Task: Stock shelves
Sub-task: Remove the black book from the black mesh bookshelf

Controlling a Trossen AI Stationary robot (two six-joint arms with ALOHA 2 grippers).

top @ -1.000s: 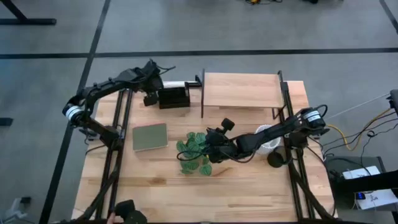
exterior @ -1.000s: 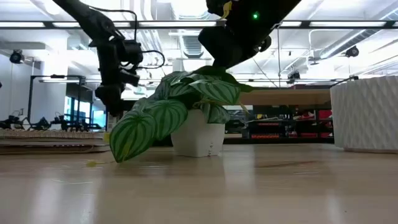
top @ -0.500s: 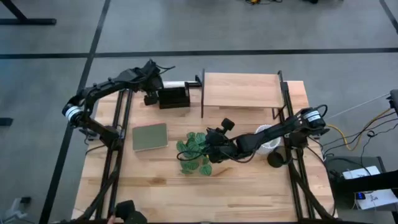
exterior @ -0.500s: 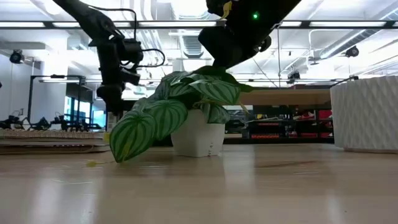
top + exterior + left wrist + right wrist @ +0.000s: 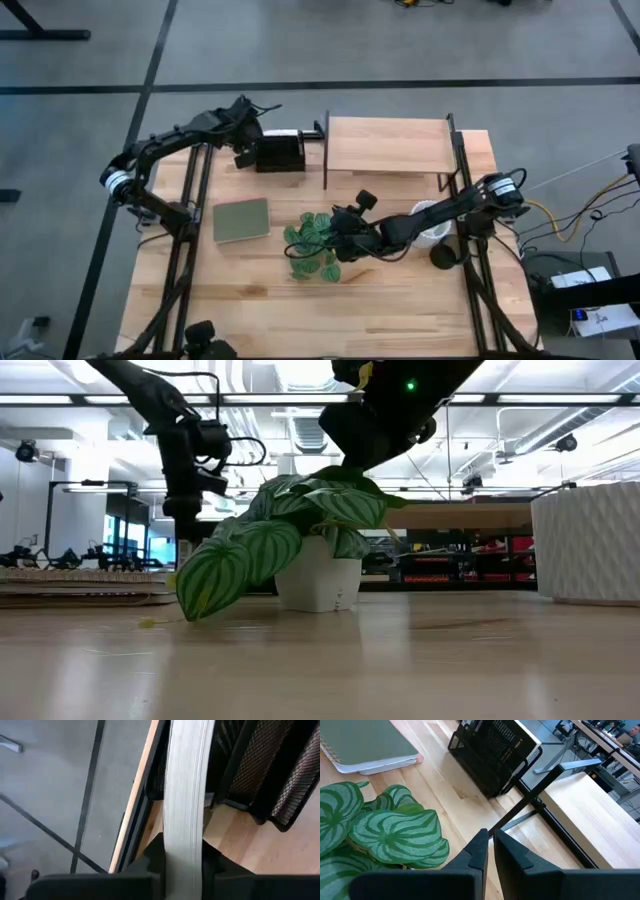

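Because the shelves (image 5: 388, 146) were a thin black frame under a pale board, standing at the table's far edge towards the right, they looked rigid and steady, a fixed thing to load and not to lift. Whatever went on the board would want setting down flat and clear of the thin uprights. Just beside the unit on its left sat the black mesh rack (image 5: 279, 155), and there the left gripper (image 5: 183, 865) was pressed tight on the edge of a pale book (image 5: 184, 800), its fingers flat against either face. The book appeared stiff and fairly light, smooth at the covers, so a squeeze near the spine seemed the safe hold.

Nearer the middle of the table stood the potted plant (image 5: 315, 245), striped leaves over a white pot (image 5: 318, 583). The leaves would bend and tear, so the pot wall was probably the place to take it. The right gripper (image 5: 489, 851) hung just above the foliage with its fingers nearly together and holding nothing. A green spiral notebook (image 5: 241, 219) lay flat to the plant's left, and a ribbed white vessel (image 5: 588, 545) stood on the right.
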